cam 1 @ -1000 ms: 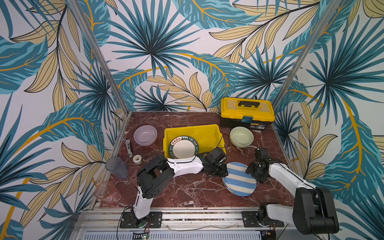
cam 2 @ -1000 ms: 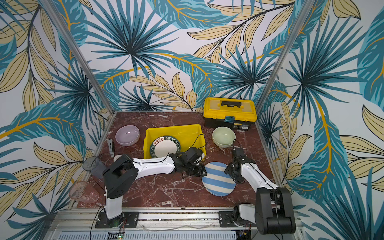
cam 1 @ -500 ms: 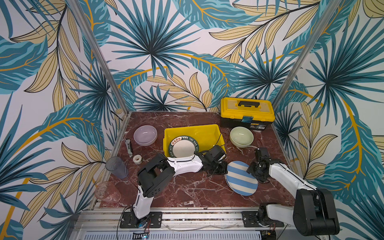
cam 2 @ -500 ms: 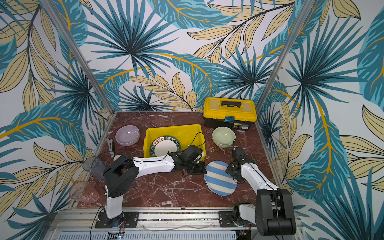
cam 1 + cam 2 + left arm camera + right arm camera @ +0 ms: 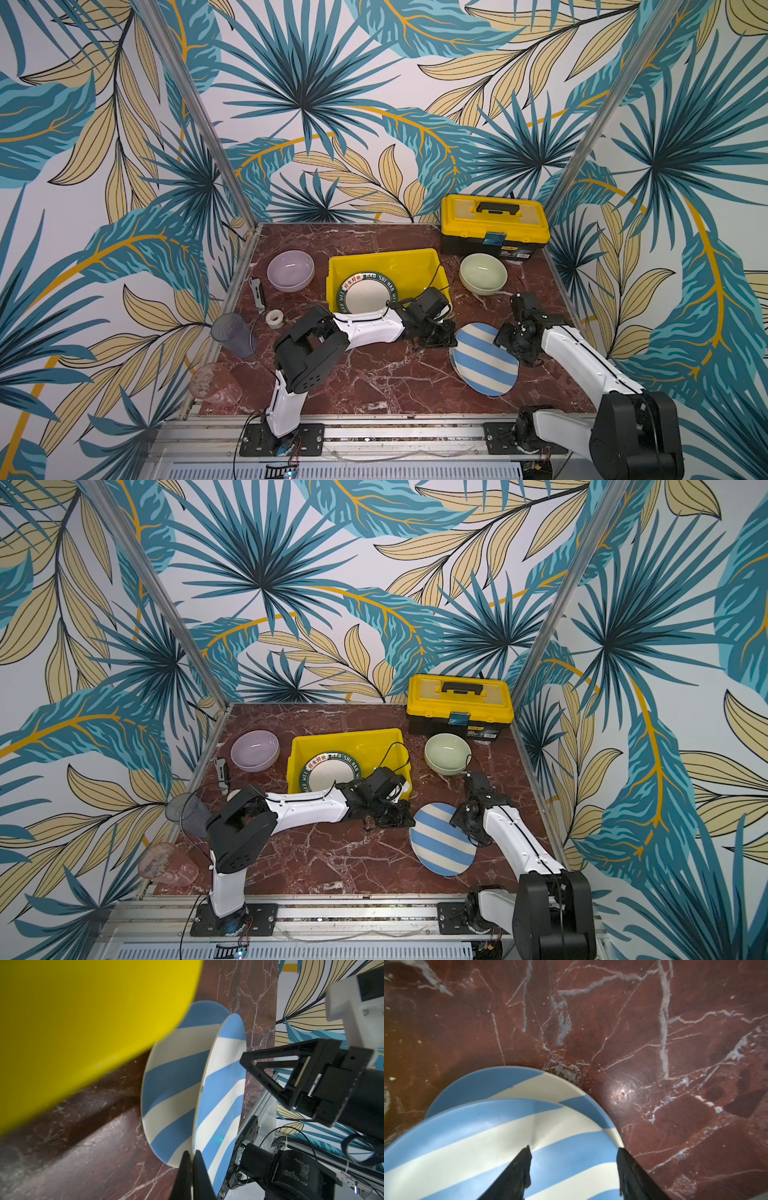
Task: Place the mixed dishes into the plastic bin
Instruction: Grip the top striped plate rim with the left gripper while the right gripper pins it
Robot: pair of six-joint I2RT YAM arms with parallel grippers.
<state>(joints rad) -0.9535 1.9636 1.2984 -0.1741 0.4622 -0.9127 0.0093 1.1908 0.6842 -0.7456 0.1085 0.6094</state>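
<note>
Yellow bin (image 5: 382, 254): in both top views you see a glossy, shallow plastic rectangle with a rolled rim, mid-table. The dark lettered plate (image 5: 368, 296) sits inside toward its left end, with open floor to the right of it.
Striped plates (image 5: 484, 361): round, smooth, blue-and-white. They lie outside the bin, just off its near right corner, on the veined red marble table (image 5: 374, 374).
Bowls: the lilac bowl (image 5: 290, 270) is left of the bin and the pale green bowl (image 5: 483, 273) right of it, each with clear marble around it.
Left gripper (image 5: 192, 1152): in the left wrist view your fingers are clenched on the rim of the upper striped plate (image 5: 222, 1088), which tilts up off the lower striped plate (image 5: 170, 1088). The bin's wall is a blur close alongside.
Right gripper (image 5: 574, 1148): in the right wrist view your fingers are spread — one over the upper plate's face, one at its edge — and grasp nothing. Bare marble lies beyond.
</note>
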